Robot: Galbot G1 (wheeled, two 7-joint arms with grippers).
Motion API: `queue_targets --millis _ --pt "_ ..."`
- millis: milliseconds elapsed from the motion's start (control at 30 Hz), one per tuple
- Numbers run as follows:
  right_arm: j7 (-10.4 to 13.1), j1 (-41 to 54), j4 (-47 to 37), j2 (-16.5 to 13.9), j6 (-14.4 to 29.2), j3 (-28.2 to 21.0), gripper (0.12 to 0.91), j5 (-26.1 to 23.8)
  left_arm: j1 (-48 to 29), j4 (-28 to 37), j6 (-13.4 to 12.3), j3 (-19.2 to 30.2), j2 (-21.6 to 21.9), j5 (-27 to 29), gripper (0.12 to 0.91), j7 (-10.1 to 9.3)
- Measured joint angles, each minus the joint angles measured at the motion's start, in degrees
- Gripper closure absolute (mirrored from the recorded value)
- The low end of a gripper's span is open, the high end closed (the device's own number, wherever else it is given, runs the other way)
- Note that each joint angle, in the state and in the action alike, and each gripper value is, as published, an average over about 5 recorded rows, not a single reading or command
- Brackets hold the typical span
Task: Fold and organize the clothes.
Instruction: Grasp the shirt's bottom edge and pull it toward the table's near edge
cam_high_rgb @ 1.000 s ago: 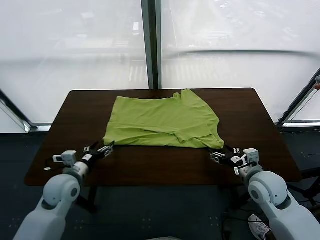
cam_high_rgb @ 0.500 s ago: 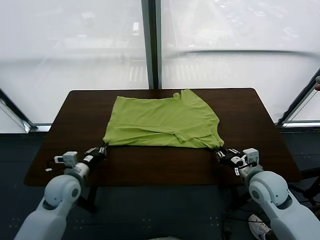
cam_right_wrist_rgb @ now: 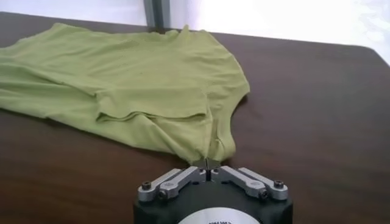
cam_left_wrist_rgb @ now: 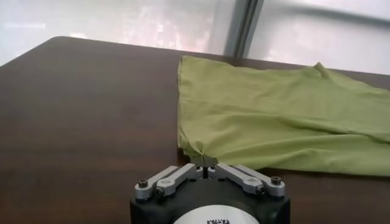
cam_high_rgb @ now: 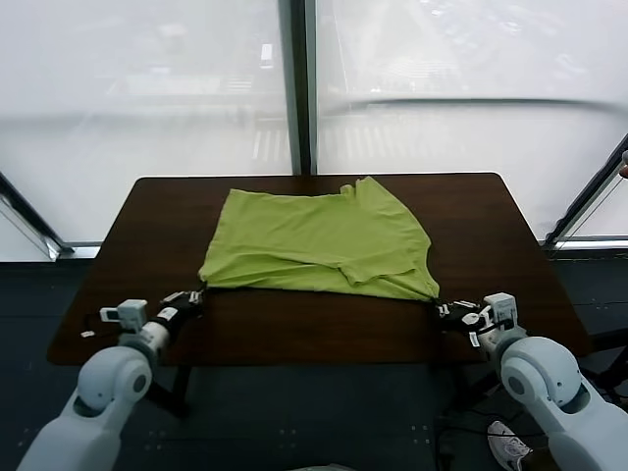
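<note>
The T-shirt lies rumpled on the table. The left gripper and right gripper are each clamped on 1 near corner. The fabric looks thin, light and limp; corner holds appear suitable, though it will likely sag.

The middle and far part of the bench is covered by the T-shirt, a low, rumpled obstacle. Bare wood is left open along both sides and in a strip at the near edge. That strip's ends are taken up by the left claw and right claw, each clamped on a near corner of the shirt.
</note>
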Motion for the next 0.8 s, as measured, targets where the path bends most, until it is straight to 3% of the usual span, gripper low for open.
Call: queue_targets --millis 100,167,500,800 --pt "1.26 -0.62 0.82 -2.02 -1.64 0.58 0.887 2.94 0.12 0.0 -0.07 0.0 0.15 0.39 0.831 0.2" --pt "1.88 -1.03 1.34 -3.7 -2.48 1.02 0.887 4.71 0.25 0.0 -0.12 0.0 0.3 0.62 0.878 0.31" --pt "4.42 -3.54 4.38 -11.48 -4.32 2.25 0.887 11.39 2.94 -2.76 0.1 -1.38 3.47 0.44 0.882 0.18" --pt "5.8 -7.07 7.39 -15.97 -4.34 3.52 0.887 14.13 9.68 -8.9 0.69 -3.61 5.51 2.01 0.882 -0.17"
